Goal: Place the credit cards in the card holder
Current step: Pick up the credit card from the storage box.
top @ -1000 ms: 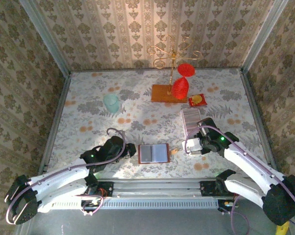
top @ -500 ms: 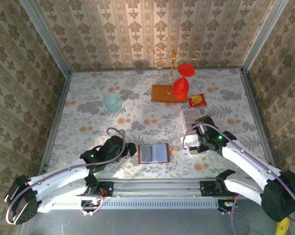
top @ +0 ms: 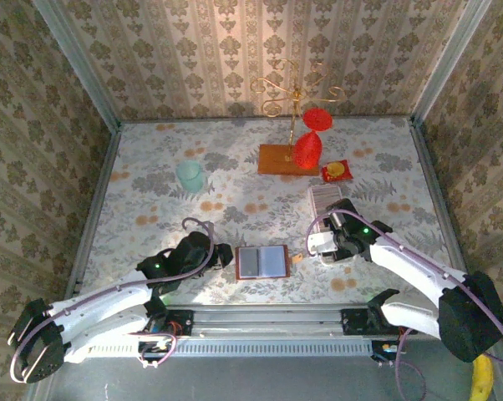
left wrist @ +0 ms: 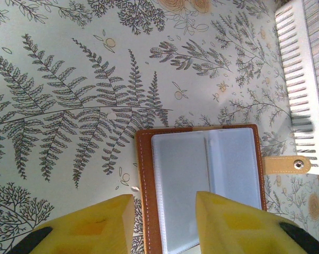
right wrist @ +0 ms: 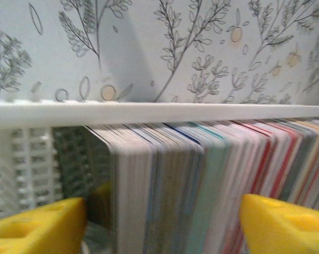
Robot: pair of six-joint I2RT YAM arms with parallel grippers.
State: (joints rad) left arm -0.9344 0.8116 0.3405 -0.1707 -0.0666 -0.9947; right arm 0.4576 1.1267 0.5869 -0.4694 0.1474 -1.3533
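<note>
Right wrist, item one: your right claw [right wrist: 159, 225]. Its yellow pads are set wide and nothing is pinched. The credit cards [right wrist: 202, 174], thin plastic rectangles in pale and coloured tints, stand edge-on in a tight row directly between the pads. They are racked in the long white slotted plastic tray [right wrist: 149, 112], whose wall runs just beyond the fingertips. They likely sit upright so you can nip one from the end. The present spread takes in many cards, so judge it too broad for a single pick.

Left wrist, item two: your left claw [left wrist: 165, 222]. It is part open and straddles the near left edge of the card holder [left wrist: 202, 169], an orange-brown leather bifold lying open with its grey pockets upward on the fern-printed table cover [left wrist: 69, 106]. One pad hangs over a pocket, probably to keep the holder spread. You cannot tell whether it touches.
</note>
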